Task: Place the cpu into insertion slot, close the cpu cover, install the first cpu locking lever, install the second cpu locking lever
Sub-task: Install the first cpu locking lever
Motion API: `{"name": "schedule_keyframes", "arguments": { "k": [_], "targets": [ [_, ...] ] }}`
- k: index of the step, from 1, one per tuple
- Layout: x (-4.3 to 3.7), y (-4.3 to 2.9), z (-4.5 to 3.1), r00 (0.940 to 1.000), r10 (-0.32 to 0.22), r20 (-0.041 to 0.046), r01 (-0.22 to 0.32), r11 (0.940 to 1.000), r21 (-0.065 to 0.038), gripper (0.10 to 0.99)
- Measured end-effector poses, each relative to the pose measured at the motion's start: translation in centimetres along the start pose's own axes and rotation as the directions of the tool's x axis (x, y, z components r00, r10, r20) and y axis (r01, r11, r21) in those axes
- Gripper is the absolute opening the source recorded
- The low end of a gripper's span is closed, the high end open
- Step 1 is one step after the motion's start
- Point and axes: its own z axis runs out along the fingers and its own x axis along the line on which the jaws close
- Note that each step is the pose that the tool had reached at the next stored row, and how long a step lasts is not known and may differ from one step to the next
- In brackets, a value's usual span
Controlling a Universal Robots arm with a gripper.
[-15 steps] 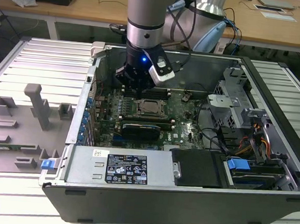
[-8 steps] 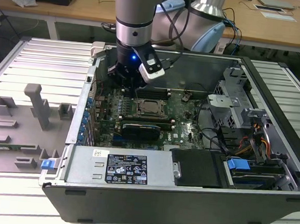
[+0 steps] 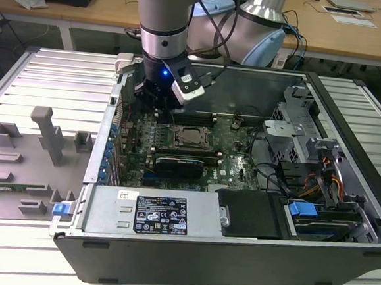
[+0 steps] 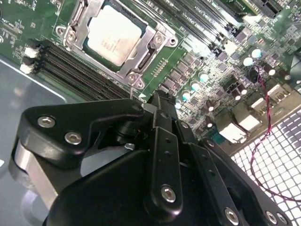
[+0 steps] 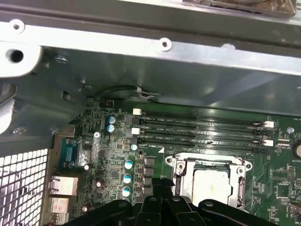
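Gripper (image 4: pixel 157 99), clenched on nothing, hangs just beside the cpu (image 4: pixel 114 35), already seated beneath the lowered cover (image 4: pixel 77 19), its grip apparently closed for pushing rather than carrying.

I count from here: 1 arm (image 3: pixel 162 21), 1 gripper (image 3: pixel 151 98), 1 computer case (image 3: pixel 233 265), 1 motherboard (image 3: pixel 236 163), 1 cpu (image 4: pixel 114 35), 1 cpu cover (image 4: pixel 77 21), several black memory slots (image 5: pixel 202 129).
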Motion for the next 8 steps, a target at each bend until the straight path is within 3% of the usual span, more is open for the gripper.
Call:
{"name": "schedule_keyframes", "arguments": {
  "k": [2,3,4,5,8],
  "targets": [
    [0.01,-0.01,-0.01,1.0,0.0,-0.0002,0.0,1.0,0.002,0.106],
    [0.01,-0.02,0.0,1.0,0.0,-0.0001,0.0,1.0,-0.006,0.106],
    [0.02,-0.07,-0.01,1.0,0.002,0.0003,-0.002,0.9995,-0.03,0.106],
    [0.01,-0.1,-0.01,1.0,0.003,-0.0021,-0.003,0.9991,-0.043,0.106],
    [-0.01,-0.11,0.0,0.9999,0.004,-0.0092,-0.004,0.9988,-0.048,0.106]
  ]
}}
